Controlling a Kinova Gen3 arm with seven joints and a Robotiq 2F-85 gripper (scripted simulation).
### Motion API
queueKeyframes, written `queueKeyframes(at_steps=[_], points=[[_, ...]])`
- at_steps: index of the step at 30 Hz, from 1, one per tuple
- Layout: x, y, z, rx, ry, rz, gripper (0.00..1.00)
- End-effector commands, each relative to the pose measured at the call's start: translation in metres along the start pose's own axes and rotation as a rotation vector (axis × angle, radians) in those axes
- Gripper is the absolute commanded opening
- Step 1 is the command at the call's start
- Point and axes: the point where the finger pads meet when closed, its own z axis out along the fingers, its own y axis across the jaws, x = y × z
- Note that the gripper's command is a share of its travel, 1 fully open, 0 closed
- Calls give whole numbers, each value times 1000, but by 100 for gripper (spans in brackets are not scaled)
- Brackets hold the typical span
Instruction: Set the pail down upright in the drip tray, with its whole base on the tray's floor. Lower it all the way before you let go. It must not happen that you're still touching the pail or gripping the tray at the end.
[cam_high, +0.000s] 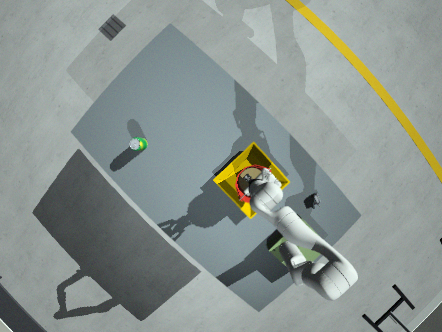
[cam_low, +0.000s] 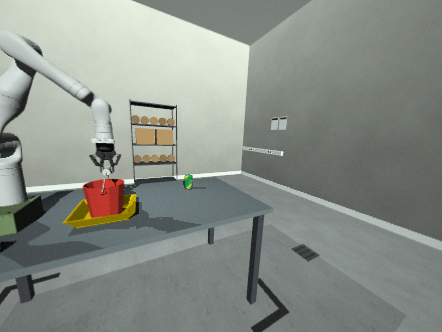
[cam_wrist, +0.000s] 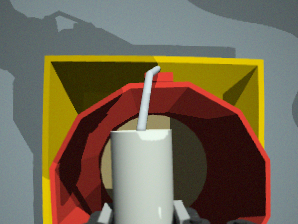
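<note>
The red pail (cam_high: 239, 176) (cam_low: 103, 198) (cam_wrist: 225, 150) stands upright inside the yellow drip tray (cam_high: 253, 152) (cam_low: 75, 218) (cam_wrist: 48, 125). Its base sits low between the tray's walls, and I cannot tell whether it touches the floor. My gripper (cam_low: 105, 172) (cam_wrist: 142, 216) is directly above the pail, shut on the white grip (cam_wrist: 142, 170) of the pail's handle. The thin handle wire (cam_wrist: 146, 100) runs up from the far rim. In the overhead view the arm hides the fingers.
A green can (cam_high: 139, 144) (cam_low: 188, 182) stands far off on the grey table (cam_high: 170, 100) (cam_low: 200, 210). A green block (cam_high: 279, 245) (cam_low: 20, 215) carries the arm's base beside the tray. A small dark object (cam_high: 314, 200) lies near the table's right edge. A shelf rack (cam_low: 153, 145) stands by the wall.
</note>
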Motion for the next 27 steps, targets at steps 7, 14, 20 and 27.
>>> queueKeyframes(at_steps=[7, 14, 20, 27], points=[[0, 0, 3, 0, 0, 0, 10], [0, 0, 3, 0, 0, 0, 10], [0, 0, 4, 0, 0, 0, 10], [0, 0, 4, 0, 0, 0, 10]])
